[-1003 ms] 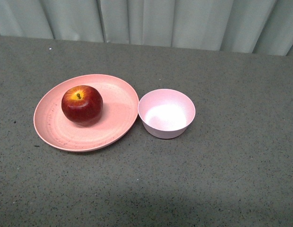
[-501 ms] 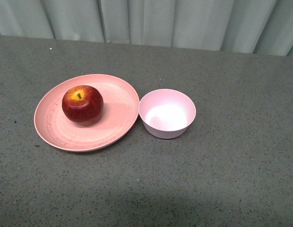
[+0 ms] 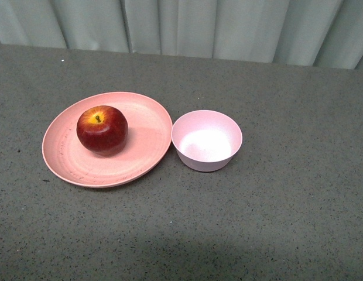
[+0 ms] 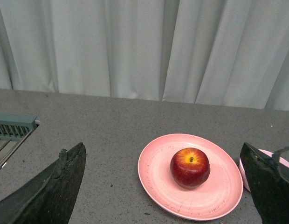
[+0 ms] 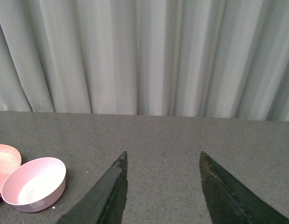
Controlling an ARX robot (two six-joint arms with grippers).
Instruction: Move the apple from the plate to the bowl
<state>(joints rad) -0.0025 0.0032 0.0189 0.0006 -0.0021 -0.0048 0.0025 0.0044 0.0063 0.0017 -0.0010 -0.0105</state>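
A glossy dark red apple [image 3: 102,130] with a yellow patch round its stem sits on the wide salmon-pink plate [image 3: 146,146], left of centre on the grey table. Right beside the plate stands the small pale pink bowl [image 3: 206,140], with nothing in it. Neither arm shows in the front view. In the left wrist view the apple [image 4: 190,167] and plate [image 4: 156,177] lie ahead, between the wide-open fingers of my left gripper [image 4: 163,151], which is still some way short of them. My right gripper [image 5: 163,157] is open over bare table, with the bowl [image 5: 35,184] off to one side.
A pale curtain [image 3: 187,26] hangs along the table's far edge. In the left wrist view a grey-green slatted object [image 4: 11,130] lies on the table at the picture's edge, away from the plate.
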